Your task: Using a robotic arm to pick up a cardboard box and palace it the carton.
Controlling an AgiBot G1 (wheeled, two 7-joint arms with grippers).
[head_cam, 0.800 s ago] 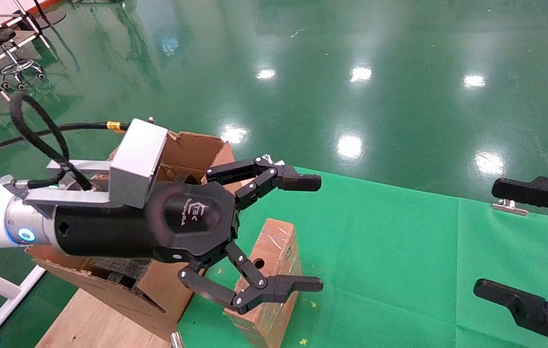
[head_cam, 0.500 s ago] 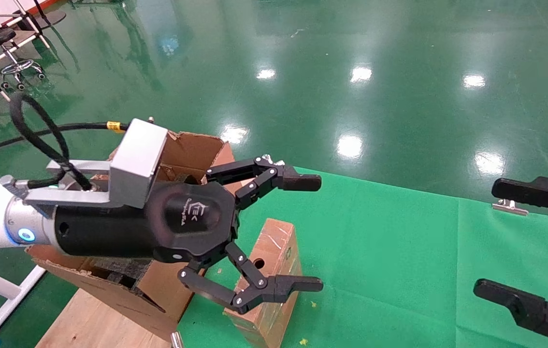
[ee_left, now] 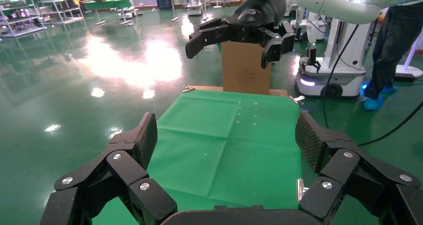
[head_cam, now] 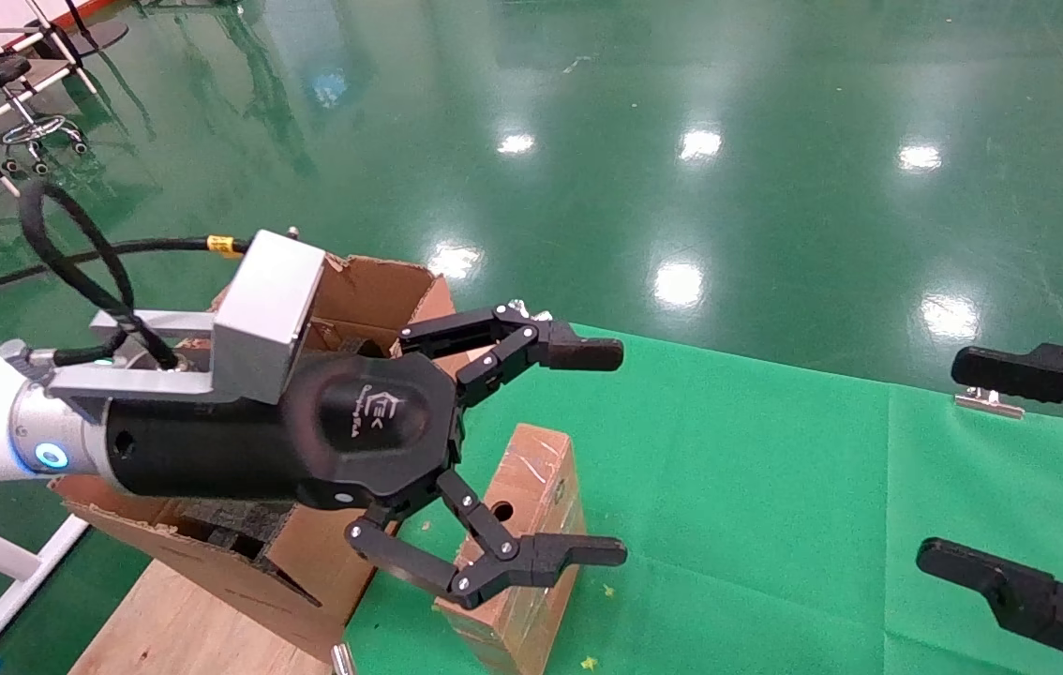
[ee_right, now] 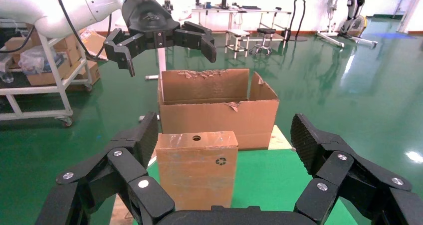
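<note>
Cardboard box [head_cam: 531,534] stands upright on green cloth [head_cam: 775,506], just right of carton [head_cam: 344,394]; no change vs earlier frames. Left gripper [head_cam: 531,450] hovers above box, jaws wide apart, unmoved. Right gripper [head_cam: 1028,469] at far right edge, jaws apart, shifted barely. Glossy green floor [head_cam: 681,141] beyond, w/ lamp reflections.

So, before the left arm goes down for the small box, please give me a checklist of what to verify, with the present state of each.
1. Left gripper open: ok, jaws spread wide.
2. Left gripper empty: ok.
3. Cardboard box standing upright on the green cloth: ok.
4. Left gripper lined up over the box: cannot tell; in the head view it hangs above and in front of it.
5. Carton open to receive: ok, flaps up.
6. Right gripper away from the box: ok, open at the right side.
</note>
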